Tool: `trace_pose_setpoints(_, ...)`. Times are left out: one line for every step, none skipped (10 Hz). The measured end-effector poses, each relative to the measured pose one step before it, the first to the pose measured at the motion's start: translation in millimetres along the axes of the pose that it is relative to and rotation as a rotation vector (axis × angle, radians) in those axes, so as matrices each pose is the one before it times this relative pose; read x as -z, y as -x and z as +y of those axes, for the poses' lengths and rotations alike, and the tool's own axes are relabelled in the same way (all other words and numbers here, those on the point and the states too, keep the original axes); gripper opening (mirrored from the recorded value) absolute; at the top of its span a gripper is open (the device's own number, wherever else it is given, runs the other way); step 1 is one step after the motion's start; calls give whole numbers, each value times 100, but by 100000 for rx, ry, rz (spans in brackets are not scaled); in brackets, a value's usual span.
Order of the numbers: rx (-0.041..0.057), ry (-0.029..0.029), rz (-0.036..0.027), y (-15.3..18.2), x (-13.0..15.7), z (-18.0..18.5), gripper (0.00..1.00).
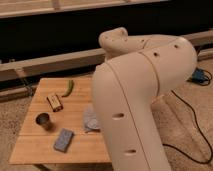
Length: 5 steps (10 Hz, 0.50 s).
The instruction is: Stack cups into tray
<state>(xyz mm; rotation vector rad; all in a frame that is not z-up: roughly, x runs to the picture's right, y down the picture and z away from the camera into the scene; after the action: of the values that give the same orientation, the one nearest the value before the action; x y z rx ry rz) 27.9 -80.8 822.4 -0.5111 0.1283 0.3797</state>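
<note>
A dark grey metal cup stands upright on the left side of the wooden table. The light green cup does not show. The tray is hidden behind my large cream arm, which fills the middle and right of the camera view. My gripper is out of sight too, somewhere behind that arm.
On the table lie a green chili pepper, a small brown box and a blue-grey packet. A grey-blue bowl-like thing is half covered by the arm. A black cable and a blue object are on the floor at right.
</note>
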Motion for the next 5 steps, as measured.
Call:
trace_pose_setpoints(1990,-325,-264,902,651,1514,78)
trace_pose_setpoints(1899,198,-498,1109,520,1765,78)
trace_pose_setpoints(1595,496,-788,1326,402,1670,78)
trace_pose_setpoints(1548,810,-1417,1785,394,1845,78)
trace_pose_setpoints(1050,822,-1295,1559,202,1436,78)
